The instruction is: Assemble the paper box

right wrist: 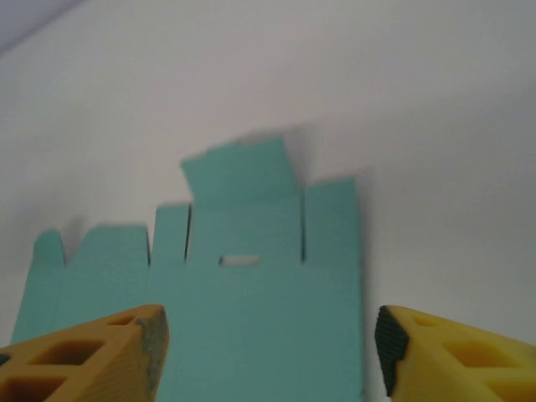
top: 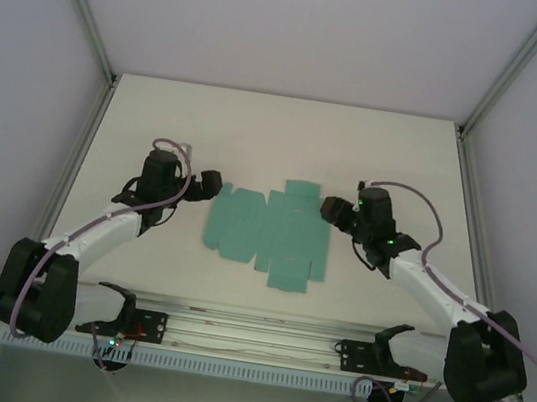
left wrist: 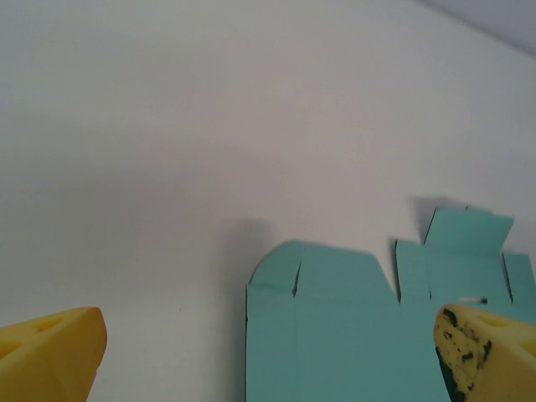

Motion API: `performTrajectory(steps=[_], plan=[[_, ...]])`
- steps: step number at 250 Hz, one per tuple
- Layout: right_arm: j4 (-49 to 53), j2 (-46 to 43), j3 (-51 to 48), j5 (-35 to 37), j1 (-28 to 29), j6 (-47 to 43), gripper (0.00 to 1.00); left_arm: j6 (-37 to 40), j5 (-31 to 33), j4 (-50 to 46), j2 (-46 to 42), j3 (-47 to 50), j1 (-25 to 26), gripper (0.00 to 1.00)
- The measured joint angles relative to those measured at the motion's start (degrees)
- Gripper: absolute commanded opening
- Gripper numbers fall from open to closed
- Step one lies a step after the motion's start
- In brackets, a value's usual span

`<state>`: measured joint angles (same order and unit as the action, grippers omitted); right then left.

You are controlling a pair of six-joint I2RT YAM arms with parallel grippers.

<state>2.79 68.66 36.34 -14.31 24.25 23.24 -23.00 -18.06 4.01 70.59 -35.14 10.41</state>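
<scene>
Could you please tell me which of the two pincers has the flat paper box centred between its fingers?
The right pincer: the flat teal paper box fills nearly its whole gap, whereas the left pincer straddles the sheet's edge, half over bare table.

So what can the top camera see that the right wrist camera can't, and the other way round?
From the top camera you get the whole flat paper box sheet with all its flaps, and both arms, the left claw at one end and the right claw at the other. The right wrist camera adds close-up detail: a small slot cut in the card, and yellow fingertips spread open. Both share the teal card lying on the white table.
</scene>
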Motion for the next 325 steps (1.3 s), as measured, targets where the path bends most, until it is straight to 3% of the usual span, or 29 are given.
performTrajectory(steps=[89, 138, 179, 200, 276, 312, 325], plan=[[0.2, 17.2, 0.0, -3.6, 1.2, 5.7, 0.31, -1.1, -10.2, -0.2, 7.4, 0.0, 0.0, 1.0], [-3.3, 20.3, 1.5, -3.1, 1.1, 7.5, 0.3, -1.0, -15.3, 0.8, 12.0, 0.0, 0.0, 0.94], [-6.1, 21.3, 1.3, -3.1, 1.1, 7.8, 0.31, -2.5, -21.5, 5.3, 15.9, 0.0, 0.0, 0.75], [-6.9, 21.6, 1.2, -3.1, 1.1, 7.8, 0.31, -3.8, -23.5, 8.0, 17.5, 0.2, 0.0, 0.7], [-11.9, 21.5, -0.8, -3.2, 1.0, 7.8, 0.32, -9.4, -27.6, 18.2, 21.9, 1.8, -0.3, 0.13], [-13.6, 21.1, -1.5, -4.7, -0.2, 7.8, 0.4, -11.6, -28.7, 22.2, 21.7, 2.5, -0.4, 0.0], [-13.6, 20.6, -1.6, -5.7, -0.9, 7.8, 0.46, -12.5, -29.4, 23.2, 21.2, 2.5, -0.3, 0.0]])
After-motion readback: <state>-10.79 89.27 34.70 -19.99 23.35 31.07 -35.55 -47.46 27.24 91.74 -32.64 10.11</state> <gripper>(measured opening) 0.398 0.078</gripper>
